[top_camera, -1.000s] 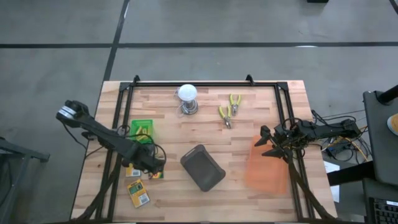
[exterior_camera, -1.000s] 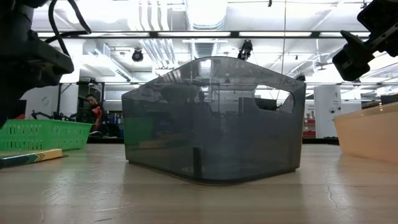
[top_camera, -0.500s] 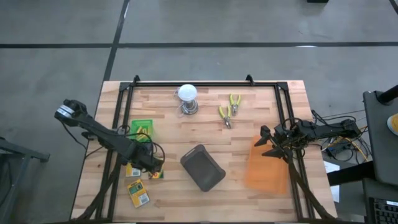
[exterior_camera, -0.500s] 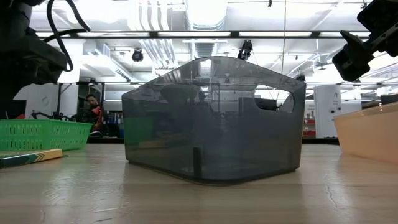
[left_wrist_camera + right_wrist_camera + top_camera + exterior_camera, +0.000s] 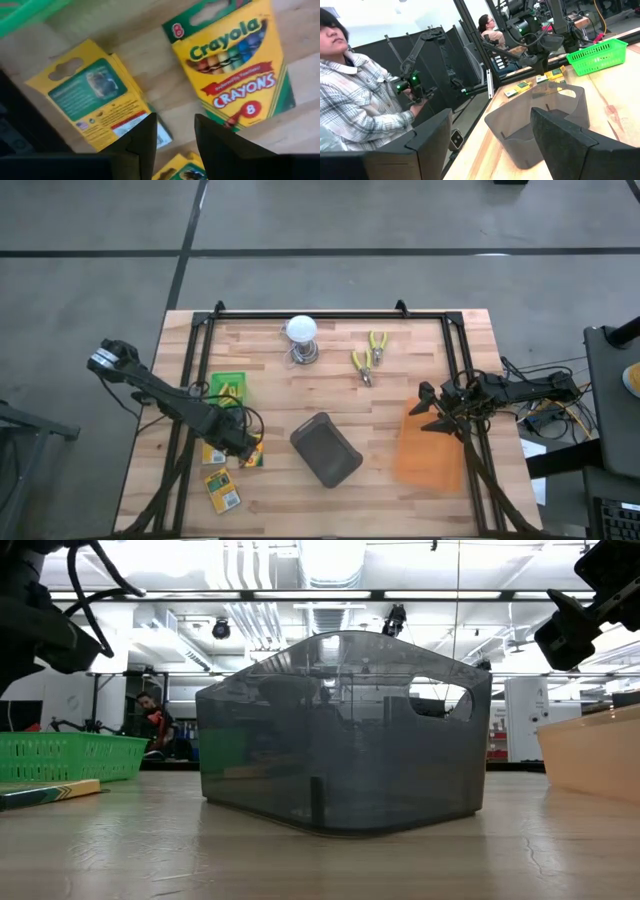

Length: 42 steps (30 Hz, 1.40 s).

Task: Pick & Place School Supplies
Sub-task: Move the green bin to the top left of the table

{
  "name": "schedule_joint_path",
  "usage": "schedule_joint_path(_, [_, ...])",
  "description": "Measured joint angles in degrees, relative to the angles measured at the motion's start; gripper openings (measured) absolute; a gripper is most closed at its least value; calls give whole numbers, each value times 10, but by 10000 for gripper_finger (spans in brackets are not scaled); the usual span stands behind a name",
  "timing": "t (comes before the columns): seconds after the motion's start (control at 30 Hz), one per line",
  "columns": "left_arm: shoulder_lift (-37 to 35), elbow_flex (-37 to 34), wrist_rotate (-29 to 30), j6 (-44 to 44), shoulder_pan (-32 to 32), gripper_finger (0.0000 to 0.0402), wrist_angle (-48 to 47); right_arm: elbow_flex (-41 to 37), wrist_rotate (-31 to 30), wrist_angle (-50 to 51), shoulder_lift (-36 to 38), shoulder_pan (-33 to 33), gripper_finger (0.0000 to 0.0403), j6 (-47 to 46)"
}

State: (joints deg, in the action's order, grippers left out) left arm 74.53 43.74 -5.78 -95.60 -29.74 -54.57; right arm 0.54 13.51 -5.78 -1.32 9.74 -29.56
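Three green-and-yellow crayon boxes lie flat on the table at the near left. One (image 5: pixel 213 453) is beside my left gripper, one (image 5: pixel 251 459) is just past it, and one (image 5: pixel 223 489) is nearer the front edge. In the left wrist view one box lies face up (image 5: pixel 235 65), one back up (image 5: pixel 95 107), and a third shows its corner (image 5: pixel 180 169). My left gripper (image 5: pixel 240 444) hovers open over them (image 5: pixel 172 145); its fingertips stand over the gap between the two upper boxes. Small yellow pieces lie in the green basket (image 5: pixel 228 388). My right gripper (image 5: pixel 428 412) is open and empty at the right.
A dark grey bin (image 5: pixel 325 448) stands at the table's middle and an orange bin (image 5: pixel 430 445) at the right. A white bulb on a metal base (image 5: pixel 301 338) and yellow-handled pliers (image 5: pixel 368 356) lie at the back. A person (image 5: pixel 365 95) sits beyond the table.
My left gripper has shifted a little toward the table's left edge above the crayon boxes, uncovering more of the box to its right. The boxes have stayed where they were.
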Motion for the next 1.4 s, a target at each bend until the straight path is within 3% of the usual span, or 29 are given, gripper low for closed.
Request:
schedule_joint_path(0.2, [-7,0,-14,3,0,135,-29,0,0,0,0,0,265,0])
schedule_joint_path(0.67, [-57,0,78,173,4,136,-112,0,0,0,0,0,263,0])
schedule_joint_path(0.9, [-70,-1,120,314,8,135,-100,0,0,0,0,0,267,0])
schedule_joint_path(1.07, [-72,-11,152,358,9,135,-90,0,0,0,0,0,264,0])
schedule_joint_path(1.4, [-74,-94,116,384,51,135,-32,0,0,0,0,0,267,0])
